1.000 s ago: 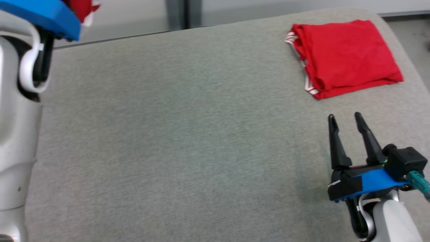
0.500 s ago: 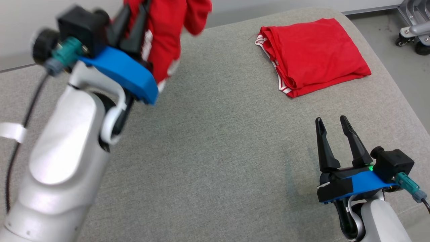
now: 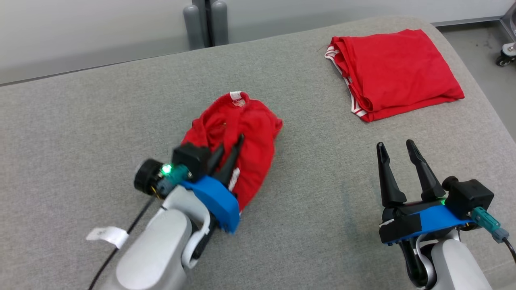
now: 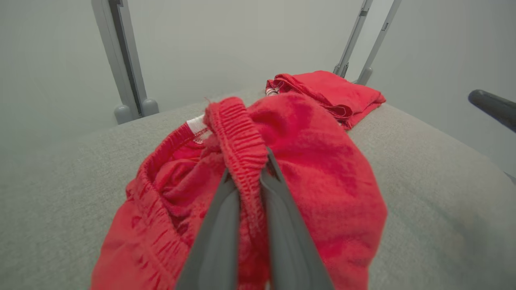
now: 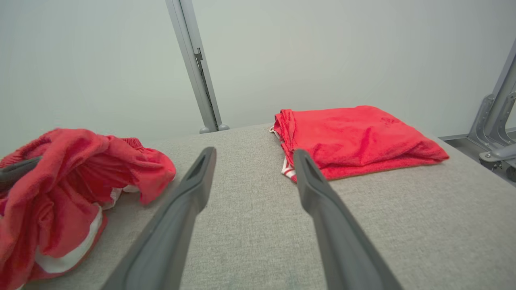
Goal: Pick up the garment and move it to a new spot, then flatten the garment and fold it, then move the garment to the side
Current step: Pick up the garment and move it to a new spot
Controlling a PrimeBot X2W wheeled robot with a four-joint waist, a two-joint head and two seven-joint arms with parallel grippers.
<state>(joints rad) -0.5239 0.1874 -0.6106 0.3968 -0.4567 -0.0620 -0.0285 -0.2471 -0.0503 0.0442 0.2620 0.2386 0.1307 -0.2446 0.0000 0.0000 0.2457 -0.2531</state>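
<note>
Mid-table: left gripper (image 3: 231, 141) pinching crumpled red cloth garment (image 3: 254, 125).
I see its fingers nearly together on the elastic waistband, heap resting on grey fabric table (image 3: 100, 133); right gripper (image 3: 395, 144) spread wide, empty.

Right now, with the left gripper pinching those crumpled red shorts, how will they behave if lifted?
Probably floppy: the crumpled red shorts lie in a soft heap, so they would likely dangle from the left gripper. Likely light, being thin cloth. The ribbed waistband bunched in the grip should resist slipping.
</note>
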